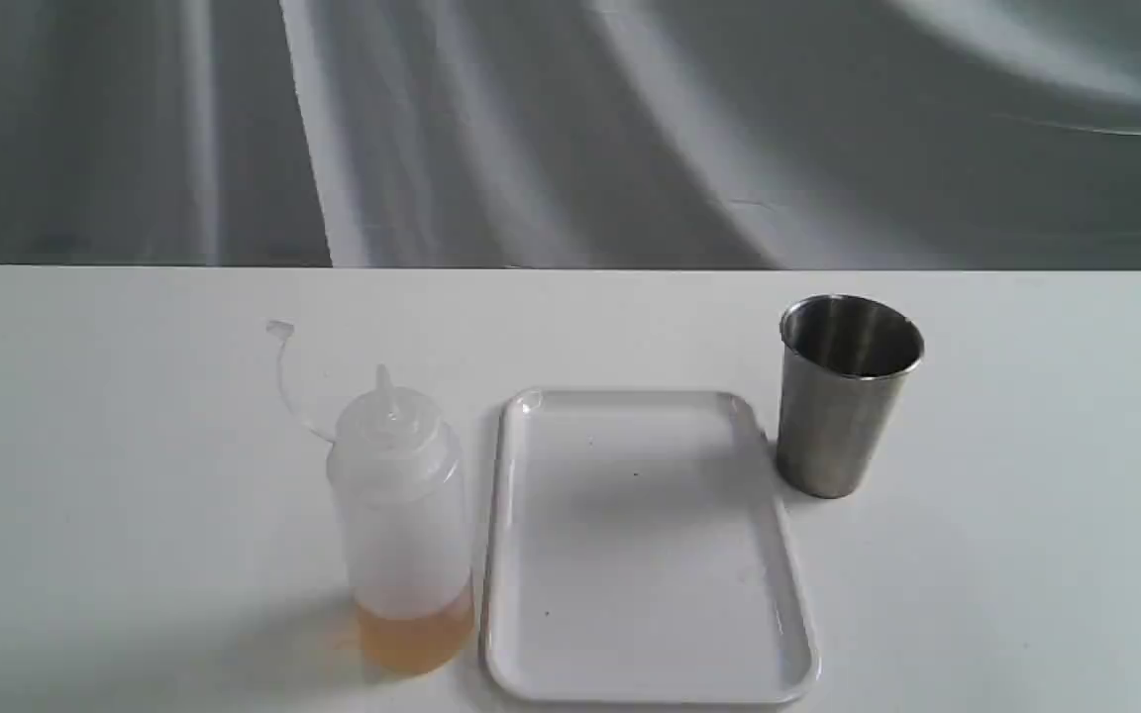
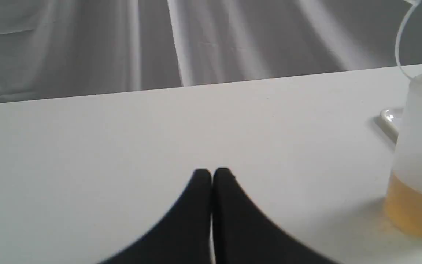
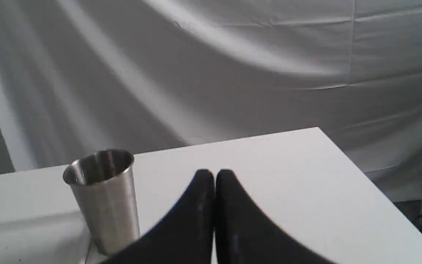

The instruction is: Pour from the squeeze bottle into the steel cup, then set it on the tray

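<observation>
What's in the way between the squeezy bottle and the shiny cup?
Only the tray lies between the squeeze bottle and the steel cup. It is flat and low, so a lifted bottle should pass over it. Nothing upright stands between them.

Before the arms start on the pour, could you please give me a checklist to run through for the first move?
1. Squeeze bottle upright, amber liquid inside: ok.
2. Cap off the nozzle, hanging on its strap: ok.
3. Steel cup upright, mouth unobstructed: ok.
4. Tray has nothing on it: ok.
5. Left pincer open to grasp the bottle: not ok; shut, beside it, not touching.
6. Right pincer clear of the cup: ok; shut, holding nothing.
</observation>
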`<move>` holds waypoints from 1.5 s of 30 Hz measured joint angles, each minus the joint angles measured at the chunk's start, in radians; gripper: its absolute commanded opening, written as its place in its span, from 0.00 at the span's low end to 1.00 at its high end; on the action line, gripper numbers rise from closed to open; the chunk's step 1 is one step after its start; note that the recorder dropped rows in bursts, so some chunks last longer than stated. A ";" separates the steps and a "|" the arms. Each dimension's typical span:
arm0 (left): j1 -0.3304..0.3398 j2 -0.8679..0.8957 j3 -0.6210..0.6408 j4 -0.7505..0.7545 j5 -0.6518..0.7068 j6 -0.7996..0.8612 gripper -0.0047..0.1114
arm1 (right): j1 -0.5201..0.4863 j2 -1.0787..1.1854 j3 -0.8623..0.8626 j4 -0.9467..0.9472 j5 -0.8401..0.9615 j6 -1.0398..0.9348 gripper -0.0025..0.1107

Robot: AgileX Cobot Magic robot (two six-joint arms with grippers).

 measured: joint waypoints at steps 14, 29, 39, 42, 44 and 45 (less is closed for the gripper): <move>0.000 0.000 0.000 0.000 0.000 0.000 0.04 | 0.000 0.261 -0.227 0.000 0.069 0.000 0.02; 0.000 0.000 0.000 0.000 0.000 0.000 0.04 | 0.002 0.358 -0.233 0.002 0.006 0.000 0.02; 0.000 0.000 0.000 0.000 0.000 0.000 0.04 | 0.228 0.599 -0.312 0.022 0.004 -0.029 0.02; 0.000 0.000 0.000 0.000 0.000 0.000 0.04 | 0.320 0.728 -0.375 0.006 -0.023 -0.062 0.02; 0.000 0.000 0.000 0.000 0.000 0.000 0.04 | 0.395 0.826 -0.429 -0.006 -0.059 -0.090 0.02; 0.000 0.000 0.000 0.000 0.000 0.000 0.04 | 0.427 0.866 -0.456 -0.007 -0.078 -0.100 0.02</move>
